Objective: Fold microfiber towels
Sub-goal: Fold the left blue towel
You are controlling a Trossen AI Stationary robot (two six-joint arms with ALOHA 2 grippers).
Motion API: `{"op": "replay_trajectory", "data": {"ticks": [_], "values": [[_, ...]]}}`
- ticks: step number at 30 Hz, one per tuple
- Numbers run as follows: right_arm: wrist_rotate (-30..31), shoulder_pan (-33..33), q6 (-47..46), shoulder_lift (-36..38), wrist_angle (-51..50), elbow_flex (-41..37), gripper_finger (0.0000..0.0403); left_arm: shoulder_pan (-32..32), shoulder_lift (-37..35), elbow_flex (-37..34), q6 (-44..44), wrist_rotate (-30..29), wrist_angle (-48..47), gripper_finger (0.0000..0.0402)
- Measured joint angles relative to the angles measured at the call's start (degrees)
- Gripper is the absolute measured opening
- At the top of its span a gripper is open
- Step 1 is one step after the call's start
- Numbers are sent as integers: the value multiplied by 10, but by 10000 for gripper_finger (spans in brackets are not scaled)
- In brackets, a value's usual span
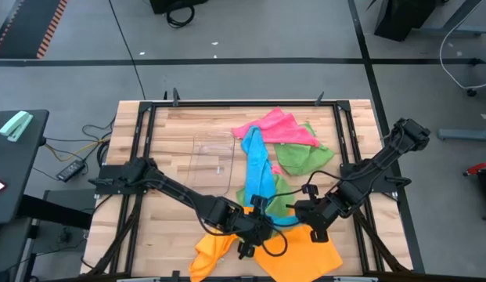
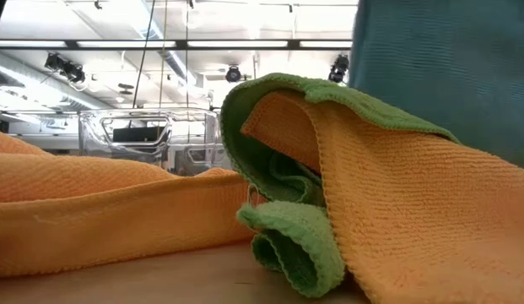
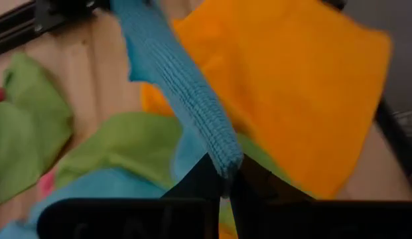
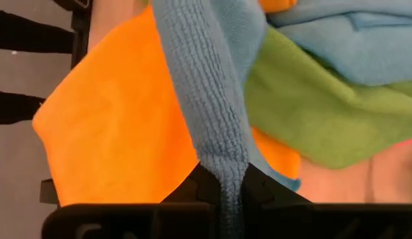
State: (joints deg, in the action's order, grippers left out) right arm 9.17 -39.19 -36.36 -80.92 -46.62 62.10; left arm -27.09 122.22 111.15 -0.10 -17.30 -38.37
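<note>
A sky-blue towel (image 1: 258, 166) lies in a long band from the pink towel (image 1: 275, 125) at the far side toward the near edge. A second blue towel is raised between my two grippers. My left gripper (image 1: 257, 229) and my right gripper (image 1: 307, 213) are both shut on its edge, above the orange towel (image 1: 305, 249). A green towel (image 1: 307, 153) lies at the right, and more green cloth (image 2: 295, 245) sits under the blue band, on the orange towel. The low view shows blue cloth (image 2: 447, 67) hanging at the upper right. My left gripper pinches a bunched edge of the second blue towel (image 3: 222, 156) between its two fingers, slanting down. The cloth runs away from the fingers as a narrow rolled band, lifted off the orange towel. The band's far part is held up by my right gripper. My right gripper pinches another bunched part of the second blue towel's edge between its two fingers, slanting steeply down. The cloth leaves the fingers as a thick rolled strip, held above the orange and green towels.
A small clear plastic tray (image 1: 211, 155) stands left of the blue band at mid-table. A black frame rail (image 1: 145, 141) borders the table. Bare wood (image 1: 176, 157) lies to the tray's left. The orange towel reaches the near edge.
</note>
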Motion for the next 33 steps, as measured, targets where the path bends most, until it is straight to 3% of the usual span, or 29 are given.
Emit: {"op": "replay_trajectory", "data": {"ticks": [16, 27, 33], "values": [[-9, -24, 8, -12, 23, -1, 23, -5, 8, 0, -38, 17, 18, 23], [-9, -51, 6, -74, 60, 0, 23, -17, 21, 0, -53, 29, 44, 31], [-19, -57, 16, -95, 105, 0, 23, -25, 26, 0, -63, 51, 47, 16]]}}
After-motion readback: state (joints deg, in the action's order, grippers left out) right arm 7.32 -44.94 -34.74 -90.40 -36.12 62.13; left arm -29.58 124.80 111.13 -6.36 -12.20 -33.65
